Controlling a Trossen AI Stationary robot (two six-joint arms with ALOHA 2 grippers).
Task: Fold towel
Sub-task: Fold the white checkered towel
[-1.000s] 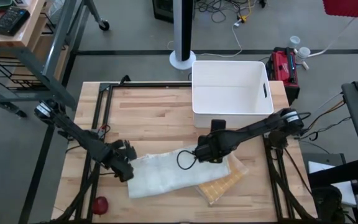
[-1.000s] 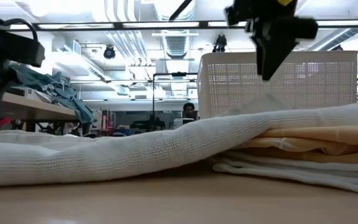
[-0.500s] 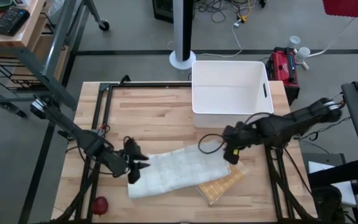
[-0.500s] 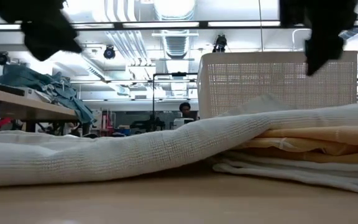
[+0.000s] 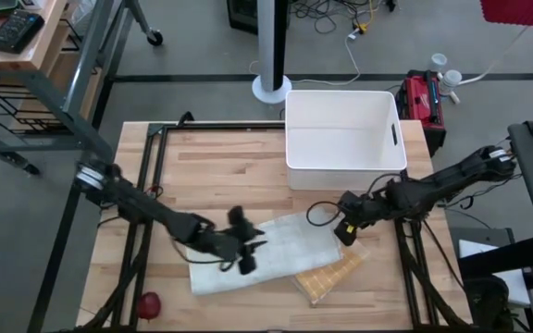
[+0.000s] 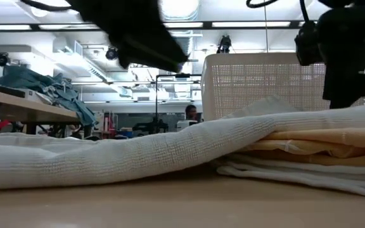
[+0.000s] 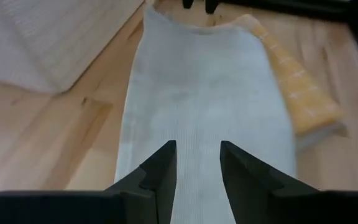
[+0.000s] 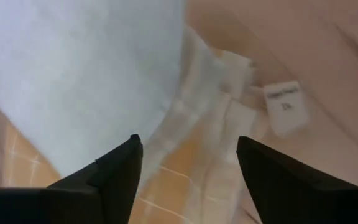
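Towel [image 5: 262,250], pale and lying flat in a long strip, stretches across the wooden table [image 5: 220,166] on the side of the white bin [image 5: 345,129] nearer the table's front edge, its right end draped over a yellow checked cloth [image 5: 331,276]. One white bin stands at the table's back right corner; one white towel and one yellow cloth lie in front of it, and the low view shows at least two more pale folded layers under the yellow one. A single small red object [image 5: 148,302] sits near the front left corner, well apart from the bin.

Bare wood lies open between the bin and the towel's long back edge, and a wide bare stretch runs to the left of the bin. In front, the yellow cloth reaches close to the table's edge.

The left gripper [image 5: 245,248] hovers over the towel's middle, down and to the left of the bin; in its wrist view the two dark fingers [image 7: 161,174] stand a narrow gap apart with only towel surface showing between them, gripping nothing. The right gripper [image 5: 345,222] hangs just in front of the bin, over the towel's right end where it meets the yellow cloth, its fingers [image 8: 114,171] spread wide and empty.

A small white sewn-in tag [image 8: 283,107] shows beside the cloth's edge in the right wrist view; its print is too blurred to read.
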